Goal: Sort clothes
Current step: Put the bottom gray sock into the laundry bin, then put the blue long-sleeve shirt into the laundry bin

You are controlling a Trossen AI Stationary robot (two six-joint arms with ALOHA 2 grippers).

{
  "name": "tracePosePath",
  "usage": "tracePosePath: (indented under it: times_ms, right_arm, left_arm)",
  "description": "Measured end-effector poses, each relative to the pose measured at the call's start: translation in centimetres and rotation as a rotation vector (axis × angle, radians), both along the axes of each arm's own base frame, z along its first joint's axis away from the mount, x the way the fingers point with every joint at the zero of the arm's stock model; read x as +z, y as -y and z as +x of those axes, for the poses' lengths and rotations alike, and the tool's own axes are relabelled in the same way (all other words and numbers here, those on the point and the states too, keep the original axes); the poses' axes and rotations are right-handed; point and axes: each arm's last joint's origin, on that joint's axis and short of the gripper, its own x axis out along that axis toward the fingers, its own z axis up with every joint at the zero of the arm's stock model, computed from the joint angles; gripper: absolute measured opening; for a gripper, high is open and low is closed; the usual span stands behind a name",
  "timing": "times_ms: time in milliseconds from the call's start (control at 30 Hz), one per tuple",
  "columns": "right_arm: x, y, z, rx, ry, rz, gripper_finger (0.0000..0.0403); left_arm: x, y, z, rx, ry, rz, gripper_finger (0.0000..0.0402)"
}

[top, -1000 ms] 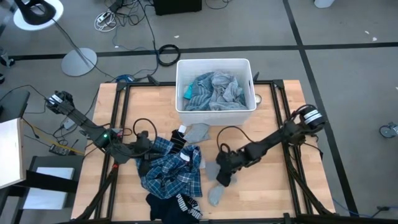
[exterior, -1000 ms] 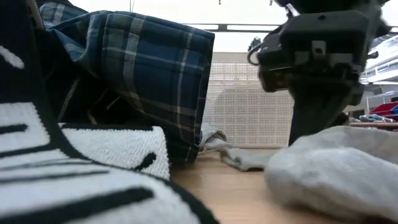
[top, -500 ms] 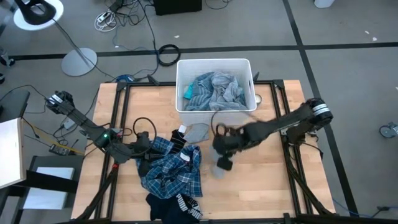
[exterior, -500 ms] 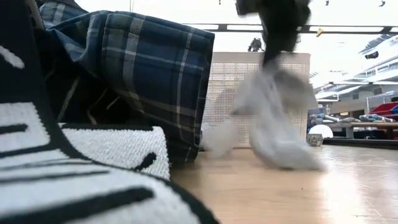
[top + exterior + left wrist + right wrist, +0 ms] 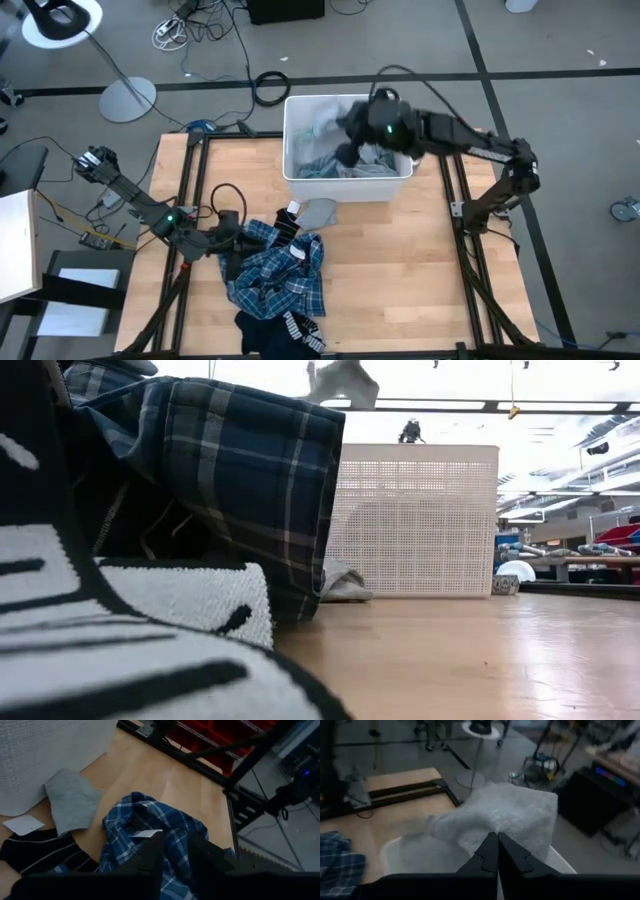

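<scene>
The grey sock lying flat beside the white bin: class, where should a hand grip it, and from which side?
Pinch the grey sock at its free edge away from the white bin, coming from straight above; it lies flat, limp and uncovered.

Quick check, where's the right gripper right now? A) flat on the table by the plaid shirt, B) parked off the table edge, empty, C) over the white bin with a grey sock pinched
C: in the high view the right gripper is above the white bin, and the right wrist view shows its fingers shut on a grey sock.
</scene>
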Motion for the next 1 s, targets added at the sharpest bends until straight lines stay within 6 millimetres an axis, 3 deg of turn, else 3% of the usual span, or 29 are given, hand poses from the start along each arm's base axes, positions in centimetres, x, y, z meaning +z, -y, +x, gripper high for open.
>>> tracePosePath:
  times_ms: [233,467,767,900,1000]
  right_arm:
    - [-3.6,6.1,0.3,-0.055,-0.012,0.237,0.0026]
    - [-4.6,8.1,-0.7,-0.033,-0.006,0.363,0.0108]
    - [-4.0,7.2,-1.2,0.051,0.006,0.434,0.0207]
    - [-4.6,5.7,-1.8,0.122,-0.084,0.546,0.0226]
    - [-5.5,4.0,-2.4,0.117,-0.2,0.653,0.0229]
  left_arm:
    - [0.2,-0.1,0.1,0.058,0.033,-0.03,0.009]
    - [0.4,-0.2,0.1,0.111,0.063,-0.043,0.0107]
    - [0.2,-0.1,0.1,0.065,0.032,-0.046,0.0204]
    - [0.1,-0.1,0.0,0.045,0.019,-0.047,0.024]
    - [0.1,0.2,0.0,-0.037,-0.007,-0.101,0.0244]
